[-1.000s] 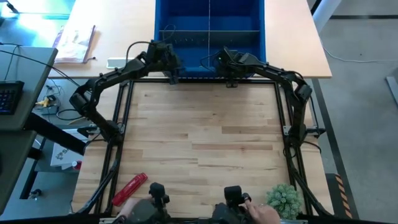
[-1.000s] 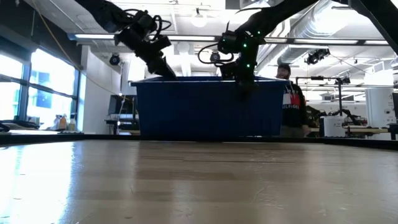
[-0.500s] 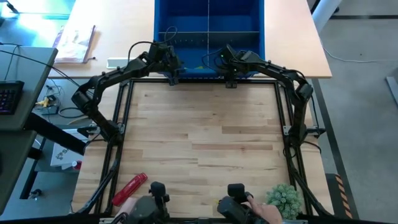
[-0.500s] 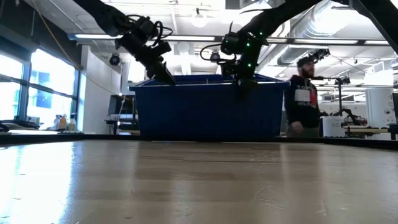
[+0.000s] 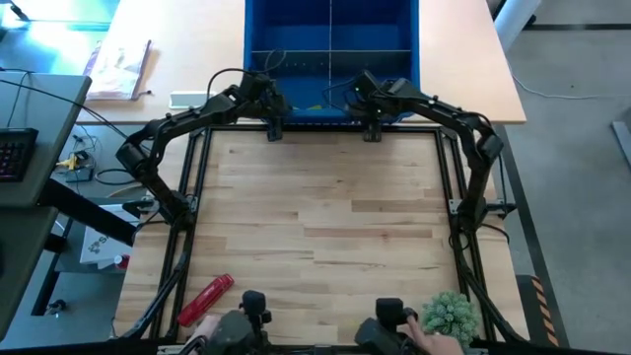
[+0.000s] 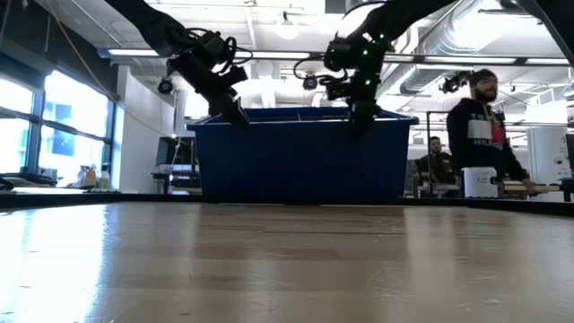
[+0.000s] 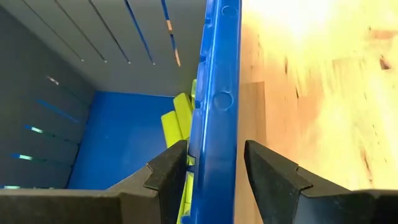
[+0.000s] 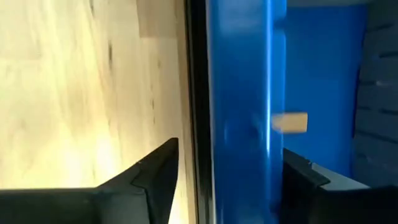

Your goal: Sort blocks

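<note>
Nearest the camera edge of the wooden table (image 5: 325,217) we note a red cylindrical tool (image 5: 205,299) and a small green plant (image 5: 450,314); the broad middle of the table carries nothing in the arms' way. At the far edge stands the blue bin (image 5: 331,39), divided into compartments, and its near wall is the obstruction. The left gripper (image 5: 273,125) hangs over that wall, fingers spread and empty, one on each side of the rim. The right gripper (image 5: 373,126) sits likewise astride the rim, jaws apart, holding nothing. Inside the bin we see lime blocks (image 7: 177,121) just behind the wall, and a tan block (image 8: 290,122) in the right-hand section. Beyond, a person (image 6: 482,135) stands in the room.
</note>
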